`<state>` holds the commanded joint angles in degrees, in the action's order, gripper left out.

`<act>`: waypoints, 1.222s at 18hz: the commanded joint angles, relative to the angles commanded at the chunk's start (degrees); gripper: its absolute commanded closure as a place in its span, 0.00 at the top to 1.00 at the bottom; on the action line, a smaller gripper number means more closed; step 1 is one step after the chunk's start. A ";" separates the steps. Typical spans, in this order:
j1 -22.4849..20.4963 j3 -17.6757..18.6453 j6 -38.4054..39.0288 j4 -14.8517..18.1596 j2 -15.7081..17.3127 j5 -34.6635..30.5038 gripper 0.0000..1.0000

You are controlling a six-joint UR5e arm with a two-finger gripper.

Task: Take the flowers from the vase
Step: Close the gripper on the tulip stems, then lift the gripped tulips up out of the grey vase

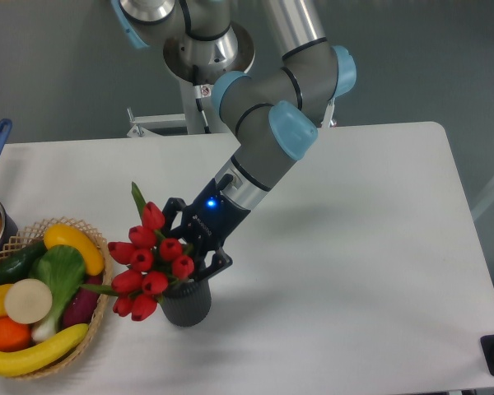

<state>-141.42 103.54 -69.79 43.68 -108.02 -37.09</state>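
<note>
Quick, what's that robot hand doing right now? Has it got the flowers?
Hand: its fingers are around the flowers, which still sit in the vase. Whether it has actually clamped shut cannot be told.

Red tulip flowers (148, 262) lean left in the grey vase (187, 303).

A white table (379, 247) with rounded corners stands before a plain grey wall (49, 58).
</note>
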 joint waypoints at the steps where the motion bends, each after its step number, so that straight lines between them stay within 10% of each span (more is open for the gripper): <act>1: 0.09 0.00 0.00 0.00 0.00 0.00 0.43; 22: -3.25 -2.02 11.34 0.00 6.50 10.89 0.41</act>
<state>-144.66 101.52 -58.45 43.68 -101.51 -26.20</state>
